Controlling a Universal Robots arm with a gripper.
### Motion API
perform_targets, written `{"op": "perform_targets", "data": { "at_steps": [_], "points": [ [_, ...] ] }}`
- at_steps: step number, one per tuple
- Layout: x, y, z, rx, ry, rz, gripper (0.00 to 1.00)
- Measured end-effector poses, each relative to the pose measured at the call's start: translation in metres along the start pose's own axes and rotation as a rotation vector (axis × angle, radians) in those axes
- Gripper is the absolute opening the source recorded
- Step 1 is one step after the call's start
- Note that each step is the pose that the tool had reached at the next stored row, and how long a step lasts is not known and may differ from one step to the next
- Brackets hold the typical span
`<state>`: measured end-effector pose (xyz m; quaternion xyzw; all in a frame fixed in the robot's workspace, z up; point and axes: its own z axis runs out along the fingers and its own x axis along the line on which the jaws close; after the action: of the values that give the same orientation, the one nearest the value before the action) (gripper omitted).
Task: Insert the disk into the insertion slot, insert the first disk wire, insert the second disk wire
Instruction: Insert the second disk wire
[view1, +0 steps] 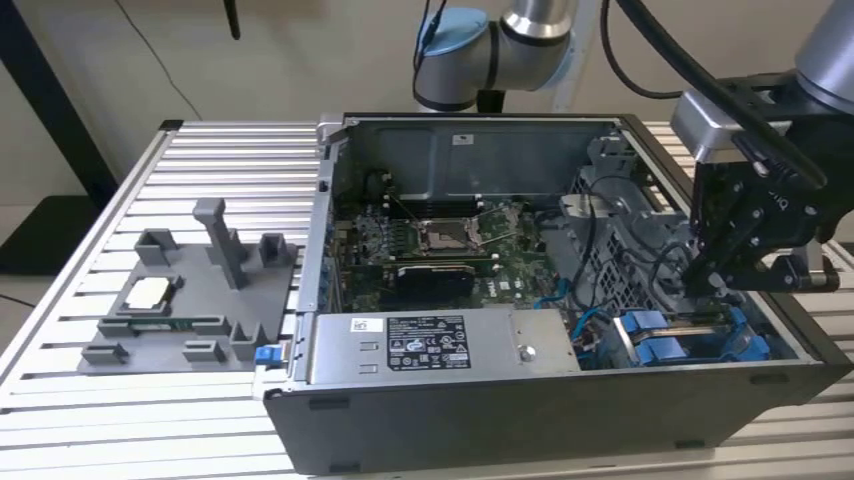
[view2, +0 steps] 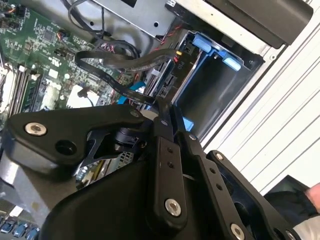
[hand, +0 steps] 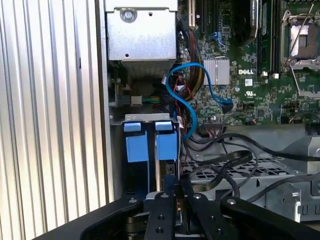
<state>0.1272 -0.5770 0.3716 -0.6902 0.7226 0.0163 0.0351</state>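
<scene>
An open computer case (view1: 534, 420) lies on the slatted metal desk (view1: 80, 260); on the exterior view's left, just beside the case, sits a grey fixture (view1: 187, 300) with small parts set in its pockets. Inside the case the motherboard (view1: 427, 240) fills the middle; a labelled silver power-supply box (view1: 441, 340) lies along the near wall, towards the bottom of the exterior view. The insertion slot (view1: 694, 340), with its blue plastic fittings, is in the lower right of that view, just beside the box.

The black end effector (view1: 707, 285) hangs low over the slot's open end, inside the case. In the second wrist view the end effector (view2: 164, 107) has its fingers (view2: 162, 150) drawn together, clenched on the tip of a flat black wire (view2: 115, 62) that loops back over the motherboard. The disk (view2: 170, 80) stands seated in the slot, its connector edge facing the fingertips and close to them; whether the wire's tip touches it I cannot tell.

In the first wrist view the end effector (hand: 172, 192) lines up with the slot (hand: 150, 150); a bright blue cable (hand: 187, 80) curls between the slot and the motherboard (hand: 250, 75). Loose black cables (hand: 225, 165) sprawl over a perforated drive cage (hand: 260, 172) right beside the fingers, crowding that side; the power-supply box (hand: 140, 35) lies beyond the slot.
</scene>
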Motion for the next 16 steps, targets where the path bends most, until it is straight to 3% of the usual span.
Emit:
{"op": "perform_targets", "data": {
  "at_steps": [11,16],
  "points": [
    [0.0012,0.0038,0.0140,0.0516,-0.0039,-0.004,0.16],
    [0.0016,0.0039,0.0193,0.0568,-0.0047,-0.004,0.16]
  ]
}}
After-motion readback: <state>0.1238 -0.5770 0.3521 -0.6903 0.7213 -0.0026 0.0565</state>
